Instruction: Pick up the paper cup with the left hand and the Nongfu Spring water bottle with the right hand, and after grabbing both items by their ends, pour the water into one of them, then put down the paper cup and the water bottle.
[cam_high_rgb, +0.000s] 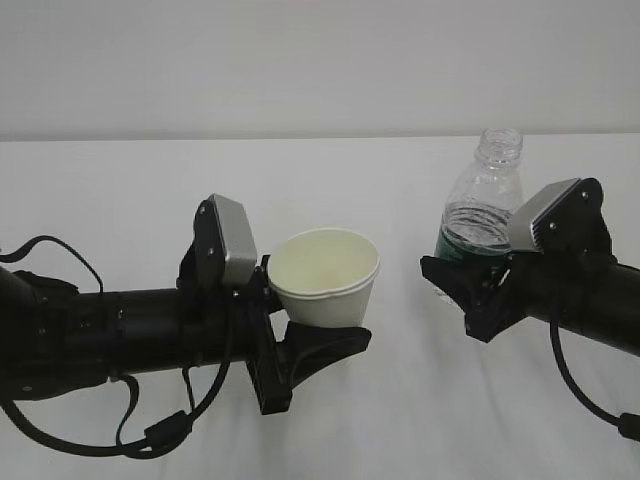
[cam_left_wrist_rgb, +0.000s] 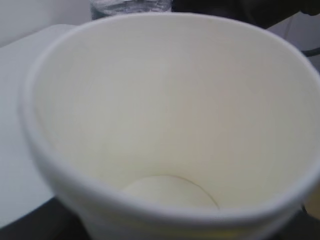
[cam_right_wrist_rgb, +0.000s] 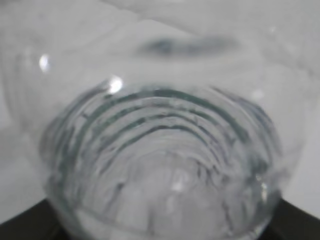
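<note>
Left pincer (cam_high_rgb: 325, 335): nearest the lens, clenched round the paper cup's (cam_high_rgb: 326, 278) base; cup aloft, mouth tipped up, dry inside.
Right pincer (cam_high_rgb: 468, 285): gripping the Nongfu Spring water bottle (cam_high_rgb: 480, 205) low down; upright, uncapped, above the worktop (cam_high_rgb: 130, 190).
Gap: bottle well right of cup, neck higher.
Pour: needs bottle leaning leftward over rim.

White paper cup (cam_high_rgb: 327, 283) with pale cream inside, clear ribbed Nongfu Spring water bottle (cam_high_rgb: 482, 200) with dark green label, black arms, grey plates, white table (cam_high_rgb: 120, 190)
</note>
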